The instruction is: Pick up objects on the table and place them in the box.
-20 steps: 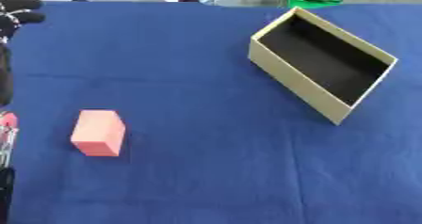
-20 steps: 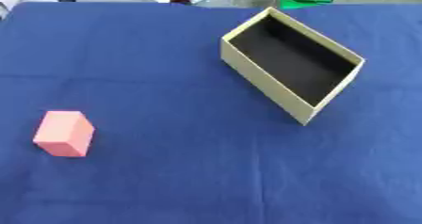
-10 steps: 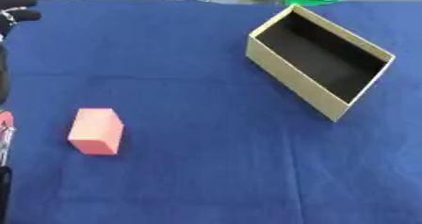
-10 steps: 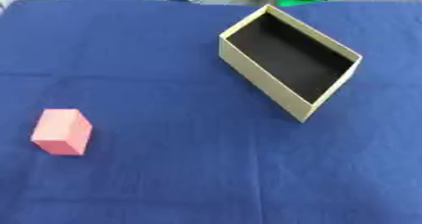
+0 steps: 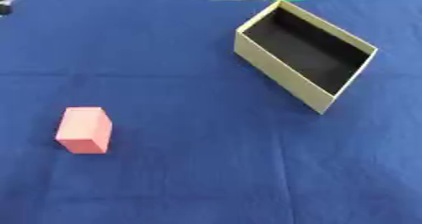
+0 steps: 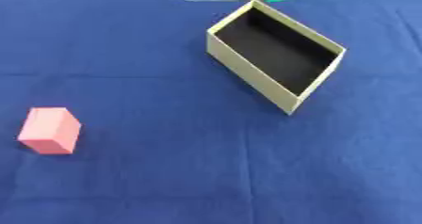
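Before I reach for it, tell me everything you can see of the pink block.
The pink block is a small plain box shape with flat matte faces and crisp edges, a paler top and darker salmon sides. It sits flat on the blue cloth at the near left, turned slightly askew. Nothing touches it except the cloth; no hand is near it. It lies well apart from the open tan box at the far right, which looks empty.

Pink block [image 5: 83, 130] near left, well apart from open, seemingly empty tan box [image 5: 280, 72].

matt blue cloth table cover [image 5: 190, 171], matt tan cardboard box [image 5: 280, 75] with black lining, smooth pink block [image 5: 83, 130]
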Motion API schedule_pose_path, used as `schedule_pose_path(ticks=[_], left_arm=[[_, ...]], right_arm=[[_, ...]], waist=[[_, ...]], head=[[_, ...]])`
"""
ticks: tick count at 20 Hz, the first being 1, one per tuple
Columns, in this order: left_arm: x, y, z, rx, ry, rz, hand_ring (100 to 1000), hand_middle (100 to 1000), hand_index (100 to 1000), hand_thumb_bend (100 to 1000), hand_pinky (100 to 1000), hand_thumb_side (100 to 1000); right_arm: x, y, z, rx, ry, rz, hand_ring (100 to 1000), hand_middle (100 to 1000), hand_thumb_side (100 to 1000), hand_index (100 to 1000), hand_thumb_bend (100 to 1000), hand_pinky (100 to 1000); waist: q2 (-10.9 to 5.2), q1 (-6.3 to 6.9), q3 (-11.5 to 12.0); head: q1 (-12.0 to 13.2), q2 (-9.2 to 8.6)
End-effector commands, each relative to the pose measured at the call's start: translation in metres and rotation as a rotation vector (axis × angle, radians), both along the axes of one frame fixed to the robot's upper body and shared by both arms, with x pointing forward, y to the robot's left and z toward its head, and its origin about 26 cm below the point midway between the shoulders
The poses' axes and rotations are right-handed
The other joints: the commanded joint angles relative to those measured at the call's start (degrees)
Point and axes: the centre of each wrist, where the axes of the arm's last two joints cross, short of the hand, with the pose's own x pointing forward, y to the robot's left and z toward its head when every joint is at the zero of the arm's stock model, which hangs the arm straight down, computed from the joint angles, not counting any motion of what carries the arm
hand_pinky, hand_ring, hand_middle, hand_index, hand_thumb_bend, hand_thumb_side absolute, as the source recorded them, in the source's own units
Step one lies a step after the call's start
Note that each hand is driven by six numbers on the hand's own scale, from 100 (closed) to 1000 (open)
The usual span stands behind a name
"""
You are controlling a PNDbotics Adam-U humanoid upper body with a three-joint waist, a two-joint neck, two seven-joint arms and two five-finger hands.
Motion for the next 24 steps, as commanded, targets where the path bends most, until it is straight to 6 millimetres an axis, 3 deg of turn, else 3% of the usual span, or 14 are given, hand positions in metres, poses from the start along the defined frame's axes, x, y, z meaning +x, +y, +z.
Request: schedule_pose_path(ticks=[1, 6, 12, 20, 24], left_arm=[[-0.008, 0.011, 0.017, 0.22, -0.017, 0.064, 690, 759, 855, 100, 683, 743], [-0.013, 0.03, 0.024, 0.49, 0.009, 0.155, 711, 768, 866, 100, 701, 667], [-0.009, 0.048, 0.034, 0.801, 0.098, 0.162, 734, 778, 872, 178, 725, 709], [-0.002, 0.049, 0.043, 1.117, 0.271, 0.091, 771, 808, 901, 432, 755, 798], [0.0, 0.042, 0.051, 1.253, 0.345, 0.036, 790, 820, 905, 556, 778, 758]], right_arm=[[-0.005, -0.004, 0.011, -0.039, -0.034, -0.024, 782, 780, 941, 814, 100, 792], [-0.006, -0.005, 0.011, -0.045, -0.032, -0.029, 782, 780, 941, 814, 100, 792], [-0.006, -0.006, 0.012, -0.053, -0.031, -0.031, 782, 780, 940, 814, 100, 791], [-0.006, -0.005, 0.012, -0.059, -0.026, -0.026, 781, 780, 940, 813, 100, 791], [-0.005, -0.005, 0.012, -0.061, -0.024, -0.022, 781, 780, 940, 813, 100, 792]], waist=[[-1.3, 0.13, 0.2], [-1.29, 0.36, 0.3], [-1.42, 0.45, 0.6], [-1.6, 0.57, 0.5], [-1.66, 0.61, 0.4]], head=[[-0.4, 0.3], [-0.3, 0.17], [-0.4, 0.02], [-0.4, -0.29], [-0.3, -0.41]])
